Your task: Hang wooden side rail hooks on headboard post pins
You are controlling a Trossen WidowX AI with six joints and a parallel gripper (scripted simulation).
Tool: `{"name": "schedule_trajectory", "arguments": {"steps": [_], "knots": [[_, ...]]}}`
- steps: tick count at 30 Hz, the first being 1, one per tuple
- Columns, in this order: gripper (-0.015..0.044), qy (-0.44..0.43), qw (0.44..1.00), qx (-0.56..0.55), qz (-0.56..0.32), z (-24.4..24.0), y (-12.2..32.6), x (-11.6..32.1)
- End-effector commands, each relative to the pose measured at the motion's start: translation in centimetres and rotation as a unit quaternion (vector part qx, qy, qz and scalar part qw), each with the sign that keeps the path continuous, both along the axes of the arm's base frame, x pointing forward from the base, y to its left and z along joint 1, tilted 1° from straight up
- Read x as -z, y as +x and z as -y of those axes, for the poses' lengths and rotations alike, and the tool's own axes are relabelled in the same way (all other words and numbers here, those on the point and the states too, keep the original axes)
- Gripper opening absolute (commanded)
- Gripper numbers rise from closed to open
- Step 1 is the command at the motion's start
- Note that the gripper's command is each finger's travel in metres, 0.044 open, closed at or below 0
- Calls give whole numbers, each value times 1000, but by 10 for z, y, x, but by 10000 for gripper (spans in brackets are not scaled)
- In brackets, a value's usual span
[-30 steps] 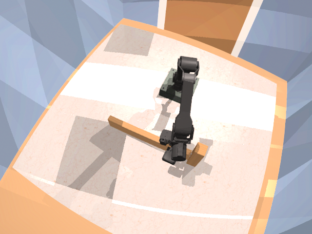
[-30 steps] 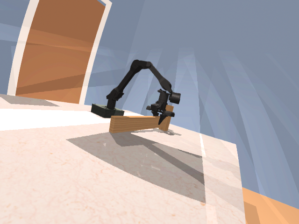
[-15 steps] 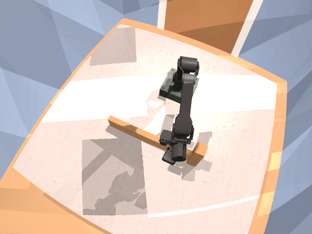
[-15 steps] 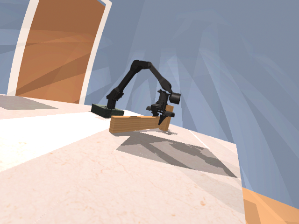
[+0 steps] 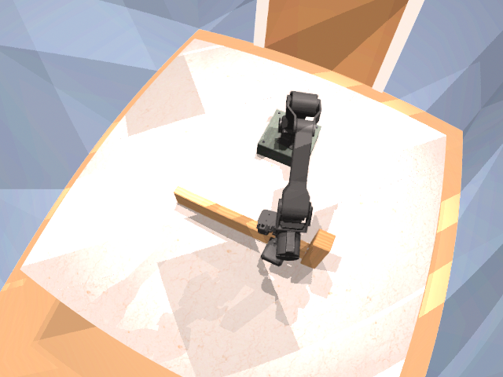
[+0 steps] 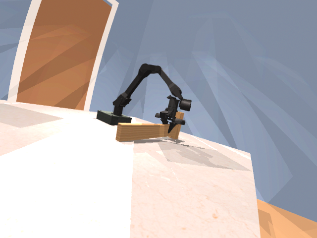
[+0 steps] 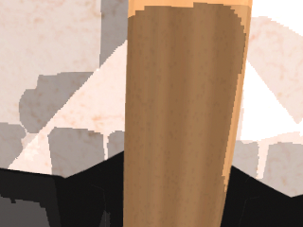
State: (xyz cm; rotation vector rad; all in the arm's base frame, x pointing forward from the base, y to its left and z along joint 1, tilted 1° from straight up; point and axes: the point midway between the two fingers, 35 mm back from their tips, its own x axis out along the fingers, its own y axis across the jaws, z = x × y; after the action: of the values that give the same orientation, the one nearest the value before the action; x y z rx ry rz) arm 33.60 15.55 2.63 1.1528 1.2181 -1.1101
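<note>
The wooden side rail [image 5: 219,213] [image 6: 140,132] [image 7: 185,118] stands on its narrow edge. Its far end is on or very close to the table, with shadow along its underside. Its other end is at the headboard post [image 5: 315,253] [image 6: 180,116], which stands upright and rises above the rail. My gripper [image 5: 271,239] [image 6: 168,126] [image 7: 169,156] is shut on the rail near the post, with one finger on each side. The arm and gripper partly cover the joint. The steel hooks, slot and pins are hidden, so whether the hooks sit on the pins cannot be told.
The arm's dark green base [image 5: 273,141] [image 6: 112,119] stands behind the rail, and the arm arches over from it. The pale table [image 5: 122,227] [image 6: 77,179] has a wooden border [image 5: 438,283] in the top view. Shadows fall around the gripper and post.
</note>
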Motion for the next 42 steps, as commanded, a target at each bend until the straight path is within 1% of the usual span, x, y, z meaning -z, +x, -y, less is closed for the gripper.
{"name": "schedule_trajectory", "arguments": {"steps": [1, 39, 42], "knots": [[0, 4, 1000, -1, 1, -1, 1, 0], [0, 4, 1000, -1, 1, -1, 1, 6], [79, 0, 1000, 0, -1, 0, 0, 5]]}}
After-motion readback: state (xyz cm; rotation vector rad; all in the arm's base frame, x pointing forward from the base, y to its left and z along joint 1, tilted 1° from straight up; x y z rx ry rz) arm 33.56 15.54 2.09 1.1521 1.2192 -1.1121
